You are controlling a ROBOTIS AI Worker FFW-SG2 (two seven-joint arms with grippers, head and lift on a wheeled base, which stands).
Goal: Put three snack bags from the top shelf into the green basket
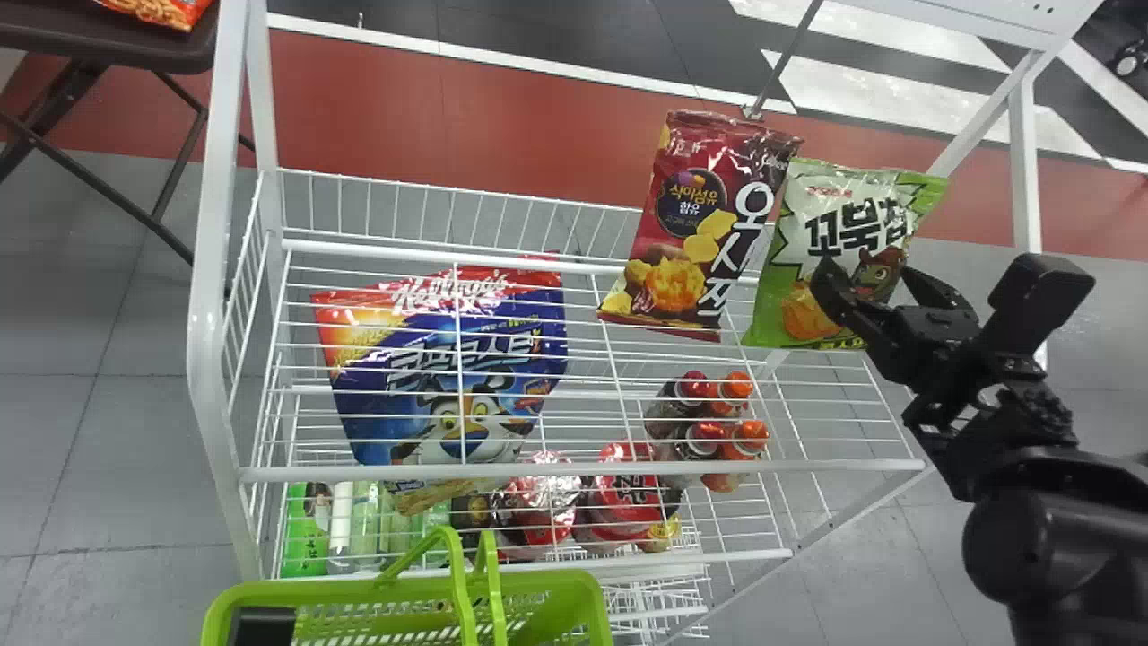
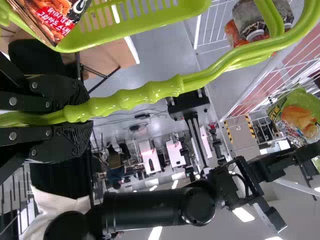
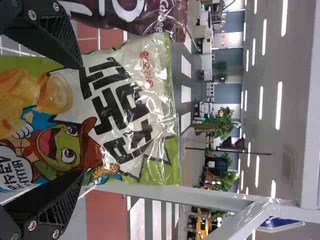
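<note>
Two snack bags stand on the wire top shelf (image 1: 574, 470): a green bag (image 1: 785, 309) toward 2 o'clock in the head view, puffy and glossy, and a dark red bag (image 1: 686, 215) toward 1 o'clock, its plastic wrinkled at the top. The right gripper (image 1: 868, 274), near 3 o'clock, has its two ridged jaws apart over the green bag's face; whether they touch it, I can't tell. One green basket (image 1: 560, 597) sits at 7 o'clock, slotted plastic with two looped handles (image 1: 462, 583). The left gripper (image 2: 82, 119) is clamped on their bulging, rounded grip. One more bag (image 2: 52, 20), red and black, is at the basket in the left wrist view. Beneath the top wires are one big blue bag (image 1: 448, 368) toward 8 o'clock and four capped bottles (image 1: 704, 437) toward 4. At 10 o'clock, one orange bag (image 1: 161, 9) lies on a brown table (image 1: 108, 45).
</note>
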